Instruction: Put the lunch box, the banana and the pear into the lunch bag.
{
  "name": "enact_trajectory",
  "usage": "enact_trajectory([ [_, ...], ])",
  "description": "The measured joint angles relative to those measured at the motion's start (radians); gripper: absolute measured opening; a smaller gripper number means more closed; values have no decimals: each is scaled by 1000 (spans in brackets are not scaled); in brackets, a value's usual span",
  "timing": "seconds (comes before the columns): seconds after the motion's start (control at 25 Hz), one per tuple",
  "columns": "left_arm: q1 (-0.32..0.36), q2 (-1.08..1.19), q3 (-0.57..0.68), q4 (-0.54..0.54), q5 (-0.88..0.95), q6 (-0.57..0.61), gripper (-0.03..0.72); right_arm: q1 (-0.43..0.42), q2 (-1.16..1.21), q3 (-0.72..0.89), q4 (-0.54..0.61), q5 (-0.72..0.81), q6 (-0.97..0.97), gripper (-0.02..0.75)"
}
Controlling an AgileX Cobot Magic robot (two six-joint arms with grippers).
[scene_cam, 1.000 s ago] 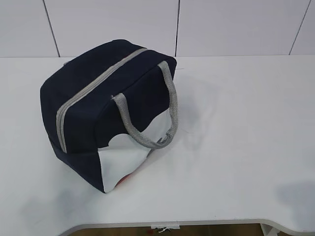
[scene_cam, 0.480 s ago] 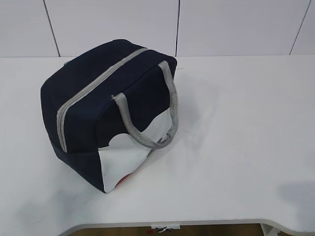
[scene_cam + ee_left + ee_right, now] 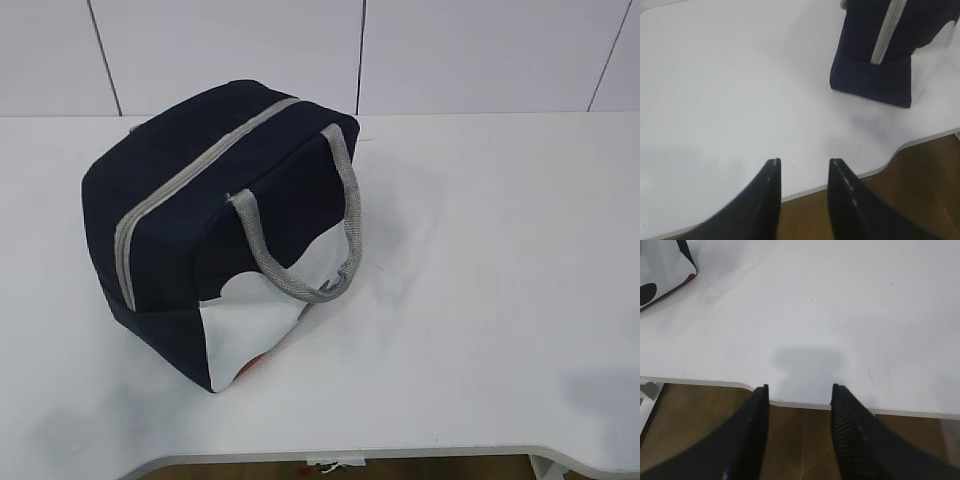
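The navy lunch bag (image 3: 215,215) stands on the white table (image 3: 480,260), left of centre, its grey zipper (image 3: 190,175) shut along the top and a grey handle (image 3: 320,240) hanging over its front. It also shows in the left wrist view (image 3: 880,55), and its white corner panel in the right wrist view (image 3: 660,270). The lunch box, the banana and the pear are out of view. My left gripper (image 3: 804,161) is open and empty above the table's front edge. My right gripper (image 3: 799,387) is open and empty over the front edge. Neither gripper shows in the exterior view.
A white panelled wall (image 3: 360,50) stands behind the table. The table's front edge (image 3: 420,455) curves in, with brown floor (image 3: 800,445) below. Soft arm shadows lie on the table at the front left and front right.
The bag has not moved. The shadows at the table's front corners have faded a little.
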Motion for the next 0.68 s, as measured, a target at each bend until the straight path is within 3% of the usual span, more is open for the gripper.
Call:
enact_trajectory([
  [0.68,0,0,0,0,0,0,241,0,0,0,0,0,0,344],
])
